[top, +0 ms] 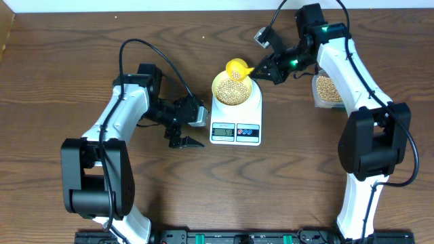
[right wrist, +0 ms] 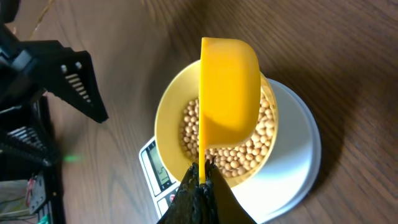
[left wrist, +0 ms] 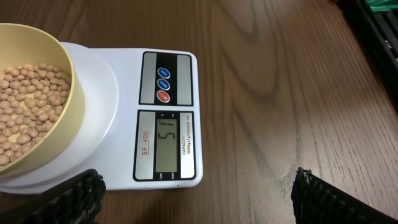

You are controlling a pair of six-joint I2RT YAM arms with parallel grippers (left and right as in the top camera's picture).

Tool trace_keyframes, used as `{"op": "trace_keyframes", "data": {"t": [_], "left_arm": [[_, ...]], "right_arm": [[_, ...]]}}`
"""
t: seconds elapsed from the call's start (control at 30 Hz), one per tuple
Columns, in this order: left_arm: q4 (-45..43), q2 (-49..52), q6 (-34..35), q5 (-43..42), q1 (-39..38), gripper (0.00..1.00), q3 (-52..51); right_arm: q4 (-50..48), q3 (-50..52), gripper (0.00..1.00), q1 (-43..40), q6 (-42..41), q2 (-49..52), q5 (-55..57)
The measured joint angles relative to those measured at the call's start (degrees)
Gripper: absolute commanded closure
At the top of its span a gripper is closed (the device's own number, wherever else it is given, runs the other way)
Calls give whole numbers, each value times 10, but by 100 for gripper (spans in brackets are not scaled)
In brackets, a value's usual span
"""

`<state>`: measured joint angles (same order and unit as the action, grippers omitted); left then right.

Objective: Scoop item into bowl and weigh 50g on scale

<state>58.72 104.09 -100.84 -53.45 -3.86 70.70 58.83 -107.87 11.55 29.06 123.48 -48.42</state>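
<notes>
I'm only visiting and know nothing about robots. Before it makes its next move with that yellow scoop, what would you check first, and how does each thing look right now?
1. Grip: handle of the scoop pinched in the shut right fingers: ok.
2. Aim: scoop tipped directly above the bowl: ok.
3. Seating: bowl, with beans inside, sits on the scale: ok.
4. Weight: display at the target: cannot tell; only a leading 5 reads clearly.
5. Clearance: left fingers open, apart from the scale: ok.
</notes>
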Motion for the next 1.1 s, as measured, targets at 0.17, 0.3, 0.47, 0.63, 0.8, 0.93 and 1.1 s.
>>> {"op": "trace_keyframes", "data": {"t": [0.17,0.3,0.47,0.63,0.8,0.93,1.1], "left_arm": [[0,0,0,0,0,2,0],[0,0,0,0,0,2,0],[0,0,0,0,0,2,0],[0,0,0,0,0,2,0],[0,0,0,0,0,2,0],[0,0,0,0,0,2,0],[0,0,0,0,0,2,0]], "right_arm": [[-2,0,99,12,0,0,52],[2,-10,99,43,0,0,95],[38,-58,99,81,21,0,169],[67,-67,99,110,67,0,245],[67,-67,99,115,101,0,271],[63,-65,99,115,150,0,283],[53,-60,99,115,171,0,288]]}}
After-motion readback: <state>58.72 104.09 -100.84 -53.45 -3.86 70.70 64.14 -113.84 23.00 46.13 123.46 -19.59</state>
